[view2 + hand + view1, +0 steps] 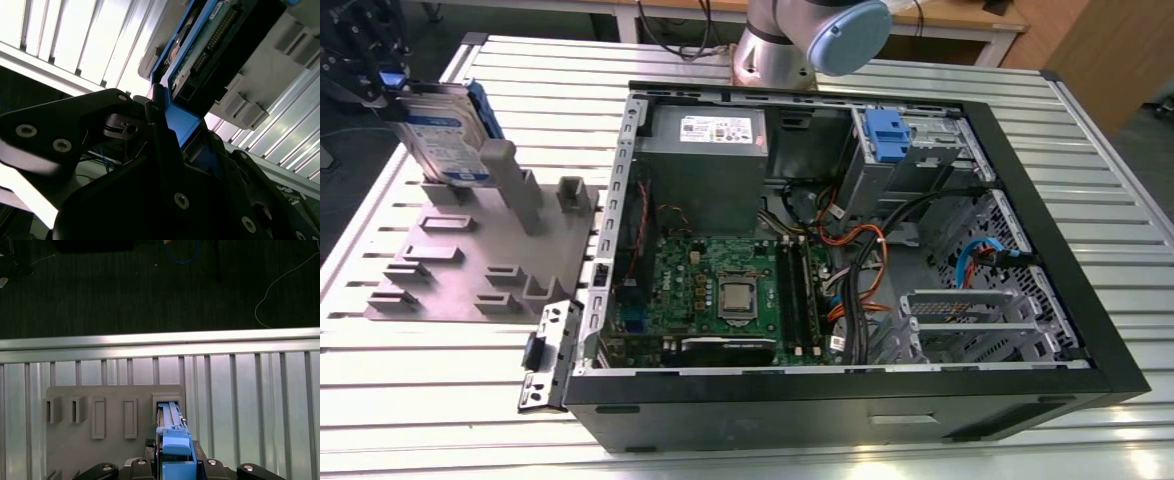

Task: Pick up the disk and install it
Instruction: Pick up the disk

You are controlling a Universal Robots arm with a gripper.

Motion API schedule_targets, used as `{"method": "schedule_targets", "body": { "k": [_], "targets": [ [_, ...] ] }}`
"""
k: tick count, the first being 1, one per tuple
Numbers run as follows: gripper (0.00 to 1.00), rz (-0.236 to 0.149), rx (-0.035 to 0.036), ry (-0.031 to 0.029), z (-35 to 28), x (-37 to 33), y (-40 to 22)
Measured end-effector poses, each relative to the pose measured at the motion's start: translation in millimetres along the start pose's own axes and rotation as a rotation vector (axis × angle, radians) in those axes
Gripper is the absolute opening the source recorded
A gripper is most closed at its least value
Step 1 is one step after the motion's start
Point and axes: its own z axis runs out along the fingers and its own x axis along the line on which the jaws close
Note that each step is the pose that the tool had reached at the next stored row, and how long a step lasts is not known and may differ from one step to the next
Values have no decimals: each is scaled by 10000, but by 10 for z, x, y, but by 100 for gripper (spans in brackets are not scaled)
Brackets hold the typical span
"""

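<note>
Gripping disk (440,135) upright in fixture (467,270), ten o'clock of case (854,398) | gripper (176,456) clamped on disk's edge | risk: tilted pull could jam slot

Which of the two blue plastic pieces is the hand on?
The blue carrier frame of the disk, standing in the fixture outside the computer case, gripped by the hand. The other blue piece sits in the case's drive bay.

Silver disk (438,132) with white-and-blue label and blue carrier frame, upper left of the exterior view, standing on edge, slightly tilted, in a grey slotted fixture (467,270), blue frame end pinched in the gripper (182,127)
</note>
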Motion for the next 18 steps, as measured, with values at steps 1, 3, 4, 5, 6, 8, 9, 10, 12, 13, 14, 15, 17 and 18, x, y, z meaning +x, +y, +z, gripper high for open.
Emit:
{"method": "schedule_targets", "body": {
  "k": [1, 3, 4, 5, 6, 8, 9, 10, 12, 13, 14, 15, 17, 18],
  "targets": [
    [37, 0, 0, 0, -2, 0, 0],
    [37, 0, 1, 0, -9, 0, 0],
    [37, 0, 1, 0, -12, 0, 0],
    [37, 0, 1, -1, -14, 0, 0],
    [37, -1, 0, 0, -17, 0, 0],
    [37, -1, 0, 0, -22, 0, 0],
    [37, 0, 0, 0, -24, 0, 0],
    [37, 0, 1, -1, -26, 0, 0],
    [37, 0, 0, 0, -32, 0, 0],
    [37, 0, 0, 0, -34, -1, 0],
    [37, 0, 0, 0, -36, -1, 0],
    [37, 0, 0, 0, -38, -1, 0],
    [37, 0, 0, 0, -41, -1, 0],
    [37, 0, 0, 0, -43, -1, 1]
  ]
}}
